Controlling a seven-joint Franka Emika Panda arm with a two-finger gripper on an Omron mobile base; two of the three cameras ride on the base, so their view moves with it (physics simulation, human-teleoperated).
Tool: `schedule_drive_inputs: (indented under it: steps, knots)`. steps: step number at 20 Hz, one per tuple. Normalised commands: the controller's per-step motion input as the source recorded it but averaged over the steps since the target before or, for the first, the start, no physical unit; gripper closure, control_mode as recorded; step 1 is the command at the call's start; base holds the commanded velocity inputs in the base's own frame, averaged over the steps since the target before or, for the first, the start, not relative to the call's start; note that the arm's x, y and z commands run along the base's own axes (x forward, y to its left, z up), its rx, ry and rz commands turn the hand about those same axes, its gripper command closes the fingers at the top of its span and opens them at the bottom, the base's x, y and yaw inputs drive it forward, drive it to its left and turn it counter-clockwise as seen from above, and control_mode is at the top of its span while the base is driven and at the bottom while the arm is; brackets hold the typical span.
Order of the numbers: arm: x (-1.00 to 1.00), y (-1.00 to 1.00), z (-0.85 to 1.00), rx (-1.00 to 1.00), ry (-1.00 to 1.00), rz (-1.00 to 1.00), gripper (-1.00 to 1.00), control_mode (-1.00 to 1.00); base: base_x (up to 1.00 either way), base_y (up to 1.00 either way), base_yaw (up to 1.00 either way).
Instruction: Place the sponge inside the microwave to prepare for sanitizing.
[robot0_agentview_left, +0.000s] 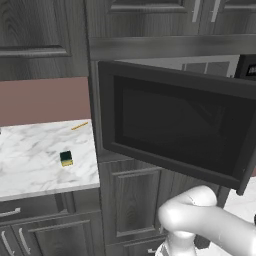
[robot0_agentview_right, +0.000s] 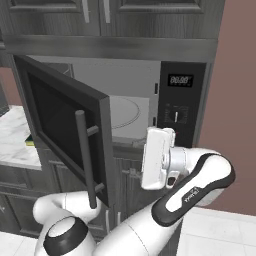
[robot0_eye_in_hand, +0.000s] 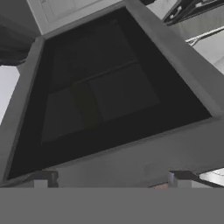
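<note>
The sponge, a small block with a green top over yellow, lies on the marble counter left of the microwave. The microwave's door stands partly open, and its light interior with the round turntable shows. In the right base view the arm's white hand hovers in front of the oven opening, right of the door's bar handle. In the hand view my gripper is open with nothing between its fingertips, and it faces the door's dark glass at close range. It is far from the sponge.
A thin yellow-orange stick lies near the counter's back edge. The black control panel sits right of the oven cavity. Dark cabinet fronts run below and above. The open door juts out between the arm and the counter.
</note>
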Motion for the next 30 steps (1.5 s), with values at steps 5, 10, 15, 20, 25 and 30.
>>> schedule_drive_inputs:
  steps: [5, 10, 15, 20, 25, 30]
  knots:
    - [0.00, 0.63, 0.00, 0.00, 0.00, 0.00, -1.00, -1.00, 0.00, 0.00, 0.00]
    - [0.00, 0.47, 0.10, 0.00, 0.00, -0.01, -1.00, -1.00, 0.00, 0.00, 0.00]
    - [-0.41, 0.45, 0.06, 0.00, 0.00, 0.00, -1.00, -1.00, 0.00, 0.00, 0.00]
    - [-0.92, 0.68, 0.00, 0.00, -0.02, 0.00, -1.00, -1.00, 0.00, 0.00, 0.00]
    - [-1.00, 0.85, 0.01, -0.01, -0.02, -0.02, -1.00, -1.00, 0.00, 0.00, 0.00]
    - [-1.00, 1.00, 0.00, 0.00, -0.04, -0.21, -1.00, -1.00, 0.00, 0.00, 0.00]
